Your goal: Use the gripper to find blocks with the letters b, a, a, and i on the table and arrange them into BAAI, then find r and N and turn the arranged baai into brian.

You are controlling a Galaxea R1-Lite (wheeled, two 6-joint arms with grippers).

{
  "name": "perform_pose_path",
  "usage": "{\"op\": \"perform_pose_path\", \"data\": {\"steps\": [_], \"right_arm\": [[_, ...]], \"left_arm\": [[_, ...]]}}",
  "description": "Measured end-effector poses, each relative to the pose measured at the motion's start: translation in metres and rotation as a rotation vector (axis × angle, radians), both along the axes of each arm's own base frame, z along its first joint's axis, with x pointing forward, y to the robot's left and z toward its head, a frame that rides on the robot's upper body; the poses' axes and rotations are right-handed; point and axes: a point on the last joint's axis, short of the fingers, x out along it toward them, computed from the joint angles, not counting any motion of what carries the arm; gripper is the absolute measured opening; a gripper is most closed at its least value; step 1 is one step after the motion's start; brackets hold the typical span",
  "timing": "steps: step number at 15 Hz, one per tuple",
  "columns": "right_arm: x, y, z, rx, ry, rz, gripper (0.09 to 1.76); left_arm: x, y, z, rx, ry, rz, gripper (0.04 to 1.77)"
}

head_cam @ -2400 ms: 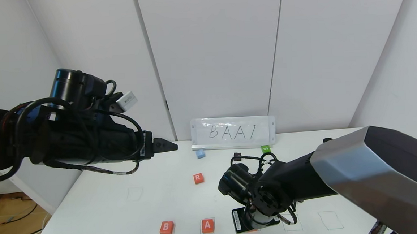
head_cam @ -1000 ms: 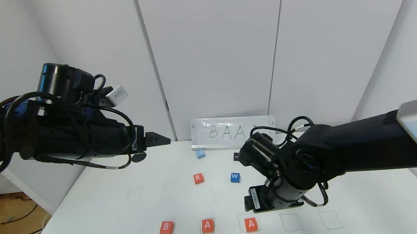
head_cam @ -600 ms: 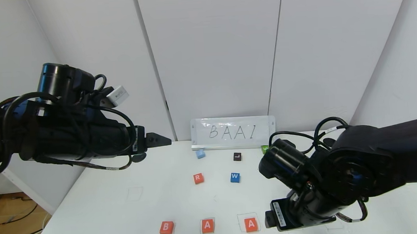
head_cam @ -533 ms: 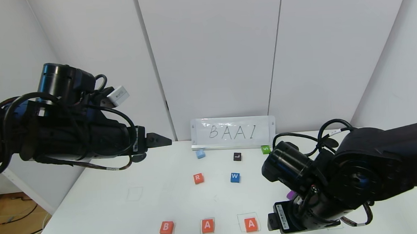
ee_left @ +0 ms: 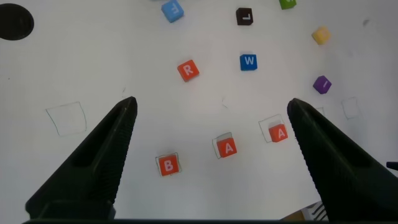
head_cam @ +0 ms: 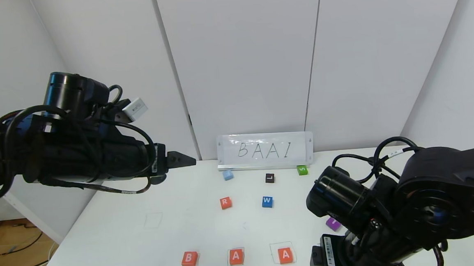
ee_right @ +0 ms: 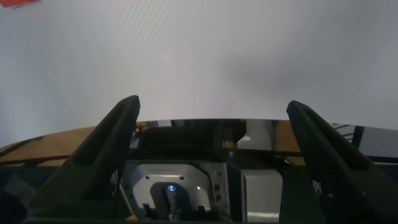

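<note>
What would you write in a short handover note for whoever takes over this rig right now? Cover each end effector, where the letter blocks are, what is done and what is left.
Left end effector: open, empty, raised over the table's left side.
Right end effector: open, empty, low at the near right edge.
Done: B, A and second A sit in a near row.
Purple I block lies loose, behind and right of the second A, not yet in line.
R waits mid-table, left of the blue W.
Left: place I after the second A, then fetch R and find N to make BRIAN.
</note>
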Motion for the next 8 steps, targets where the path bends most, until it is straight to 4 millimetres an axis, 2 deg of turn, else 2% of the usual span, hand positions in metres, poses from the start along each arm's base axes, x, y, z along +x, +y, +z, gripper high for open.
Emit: {"op": "perform_pose_path", "data": {"steps": [4, 8], "right_arm": [[-0.015, -0.025, 0.022, 0.128, 0.062, -0.013, 1.7], [-0.014, -0.044, 0.028, 0.12, 0.045, -0.098, 1.7]], "left_arm": [[0.0, 0.0, 0.001, -0.005, -0.001, -0.005, 1.72], [0.0, 0.0, 0.001, -0.005, -0.002, -0.005, 1.72]]}}
